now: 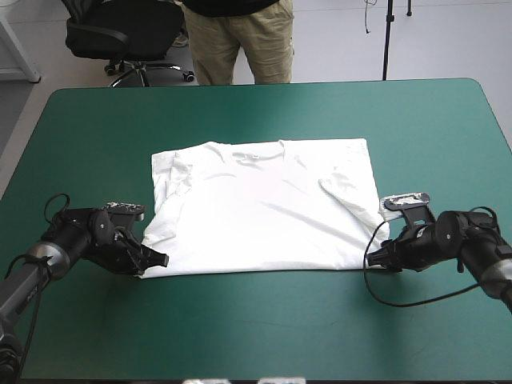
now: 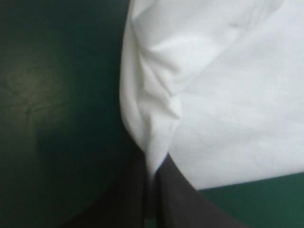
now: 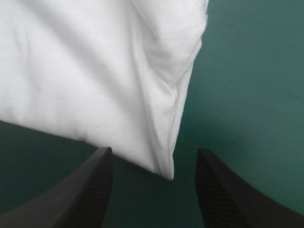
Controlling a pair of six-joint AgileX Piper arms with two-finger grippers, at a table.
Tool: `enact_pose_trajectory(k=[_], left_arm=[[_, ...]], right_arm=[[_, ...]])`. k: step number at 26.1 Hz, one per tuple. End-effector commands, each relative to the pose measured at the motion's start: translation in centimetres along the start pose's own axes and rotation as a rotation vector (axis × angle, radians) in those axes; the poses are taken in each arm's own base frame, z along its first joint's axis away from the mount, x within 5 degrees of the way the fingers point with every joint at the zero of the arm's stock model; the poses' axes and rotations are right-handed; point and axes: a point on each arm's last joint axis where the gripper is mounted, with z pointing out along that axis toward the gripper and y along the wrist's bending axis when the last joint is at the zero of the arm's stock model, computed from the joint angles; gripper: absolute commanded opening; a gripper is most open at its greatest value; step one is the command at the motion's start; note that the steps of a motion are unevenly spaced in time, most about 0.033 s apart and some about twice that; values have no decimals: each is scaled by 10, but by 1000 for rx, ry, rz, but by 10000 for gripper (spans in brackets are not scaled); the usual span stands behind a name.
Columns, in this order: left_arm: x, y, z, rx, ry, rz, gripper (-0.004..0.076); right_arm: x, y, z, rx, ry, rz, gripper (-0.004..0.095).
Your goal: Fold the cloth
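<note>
- Black fingers point(image 2: 130, 199) of the left jaws rise closest in the left wrist view – pressed together, with a pinched ridge of white cloth running up between them. These jaws are clamped on the T-shirt point(image 1: 264, 208) at its near left corner.
- Right jaws stand apart, one finger point(image 3: 80, 194) on each side of the shirt's near right corner; that corner points down into the gap, and bare cover shows between it and each finger.
- White and short-sleeved, the T-shirt lies spread flat at the middle of the worktop point(image 1: 264, 336), collar point(image 1: 260, 152) toward the far edge, hem toward the near one.
- Creased folds of cloth lie along both side edges of the shirt, over its body.
- Teal-green cover point(image 1: 448, 136) shows all round the shirt – smooth and plain.
- Beyond the far edge is a pale floor point(image 1: 448, 40) with a black office chair point(image 1: 120, 32) on castors.
</note>
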Motion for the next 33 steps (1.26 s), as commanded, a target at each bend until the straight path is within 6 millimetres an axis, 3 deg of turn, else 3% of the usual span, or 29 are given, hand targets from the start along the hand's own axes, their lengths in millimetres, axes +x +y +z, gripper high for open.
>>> enact_pose_trajectory(k=[1,5,13,16,24,27,30,33], left_arm=[[1,1,6,-14,12,12,-17],[1,1,6,-14,12,12,-17],[0,2,6,-15,4,10,-17],[1,1,1,-16,-16,12,-17],[18,-1,-33,-49,-58,44,-17],[24,1,-61,-106,-172,38,-17],[16,0,-82,-121,-242,44,-17],[-13,0,-108,-135,-432,53,-17]], right_arm=[[-12,-4,8,3,-28,8,491],[-13,-7,23,-1,25,4,375],[-11,-8,28,7,65,-22,-17],[-6,-6,21,-3,87,-32,-17],[11,3,-30,-1,0,-56,-18],[23,6,-60,32,-63,-62,-17],[20,8,-82,55,-131,-65,-17],[-5,7,-106,81,-269,-74,-18]])
